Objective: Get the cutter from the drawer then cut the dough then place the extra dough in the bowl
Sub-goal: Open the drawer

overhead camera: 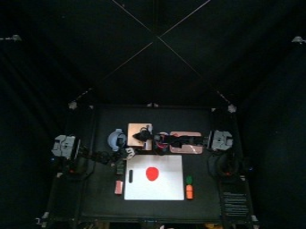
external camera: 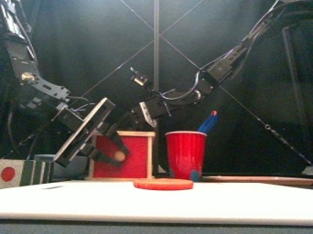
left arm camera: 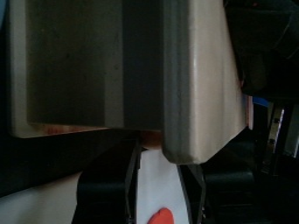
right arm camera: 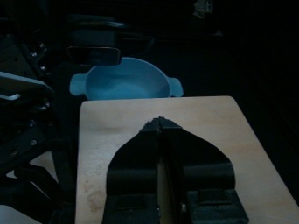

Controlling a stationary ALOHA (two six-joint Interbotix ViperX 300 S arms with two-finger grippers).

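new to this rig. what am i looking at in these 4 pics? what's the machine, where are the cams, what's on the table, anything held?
It is a two-armed robot at a small table; each arm ends in a two-jaw gripper. One picture looks down from high above, one looks level from the table's front edge, and two come from cameras on the wrists.

On the table are a white cutting board with a flat red dough disc, a wooden box with a red drawer front, a red cup holding a blue toy knife, a blue-grey bowl, and a red toy and an orange toy beside the board.

The left gripper is at the box's drawer side; I cannot tell whether it grips anything. The right gripper hangs over the box's top, jaws shut, empty.
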